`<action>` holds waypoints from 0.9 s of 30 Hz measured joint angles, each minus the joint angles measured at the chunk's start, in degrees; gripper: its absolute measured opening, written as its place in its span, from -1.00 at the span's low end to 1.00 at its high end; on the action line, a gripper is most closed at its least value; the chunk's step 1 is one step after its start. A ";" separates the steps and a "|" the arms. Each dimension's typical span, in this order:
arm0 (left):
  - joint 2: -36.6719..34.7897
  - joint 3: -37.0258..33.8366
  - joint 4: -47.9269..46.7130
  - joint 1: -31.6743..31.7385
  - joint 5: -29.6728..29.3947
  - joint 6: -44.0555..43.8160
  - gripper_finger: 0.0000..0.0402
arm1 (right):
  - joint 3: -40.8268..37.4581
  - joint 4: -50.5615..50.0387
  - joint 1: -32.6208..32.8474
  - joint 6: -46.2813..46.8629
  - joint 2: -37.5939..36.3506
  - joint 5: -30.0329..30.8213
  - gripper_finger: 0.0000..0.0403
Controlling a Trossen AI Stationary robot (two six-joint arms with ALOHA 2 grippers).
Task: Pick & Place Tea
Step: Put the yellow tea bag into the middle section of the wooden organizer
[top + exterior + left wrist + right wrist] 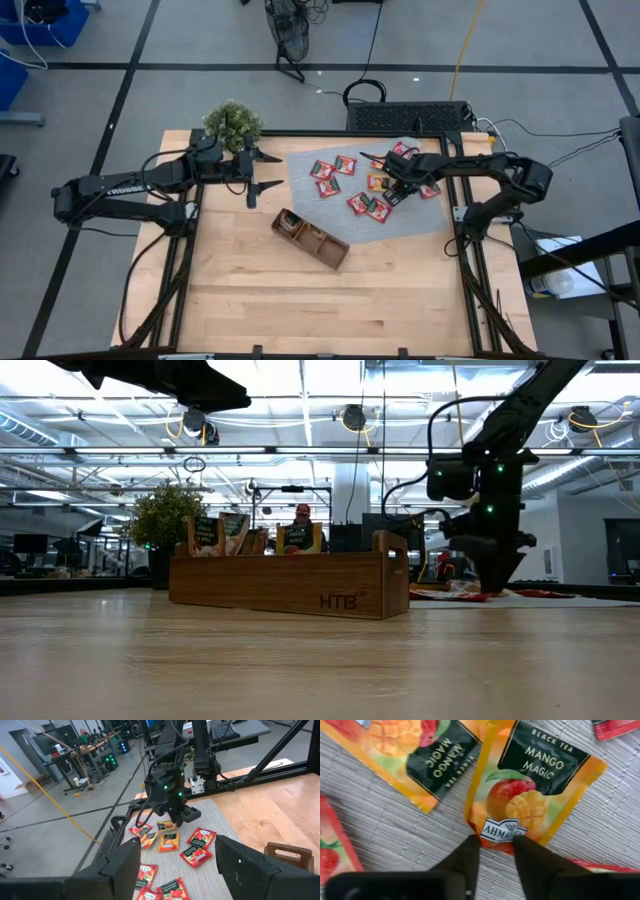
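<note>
Several flat tea sachets, red (357,204) and orange (377,182), lie on a grey woven mat (425,215) at the table's far right. My right gripper (495,851) points down at the mat and is closing on an orange mango sachet (535,790); a second orange sachet (420,760) lies beside it. The brown wooden tray (310,238) stands mid-table with sachets upright in it (215,532). My left gripper (272,172) hovers open above the table's far left, touching nothing. My right gripper is about to pinch the mango sachet's lower edge (497,834), by the small white label, between its two fingertips (470,852). The fingers come from above, pointing steeply down. The edge bulges up a little between them, while the rest of the sachet lies flat on the mat.
A potted green plant (232,122) stands at the far left corner. The tray sits slanted between the arms, near the mat's front edge. Bare wood (300,300) fills the table's near half. Red sachets (196,847) lie close around the right gripper.
</note>
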 joint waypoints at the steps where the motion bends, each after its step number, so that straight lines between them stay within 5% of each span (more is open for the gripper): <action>1: 0.00 0.00 0.00 0.00 0.00 0.00 0.26 | -0.02 -0.03 -0.01 -0.12 -0.01 0.11 -0.58; 6: 0.00 0.00 0.00 0.00 0.00 0.00 0.26 | -0.09 0.27 0.53 -2.61 0.01 2.34 -0.95; 16: 0.00 0.00 0.00 0.00 0.00 0.00 0.26 | -0.31 4.21 9.42 -1.83 -9.01 7.77 -1.00; 22: 0.00 0.00 0.02 0.00 0.00 0.00 0.26 | -0.35 15.71 23.46 -5.77 -13.30 22.08 -1.00; 27: 0.00 0.00 3.92 -0.03 0.22 1.53 0.26 | -1.44 34.52 35.16 -15.77 -8.80 36.26 -1.00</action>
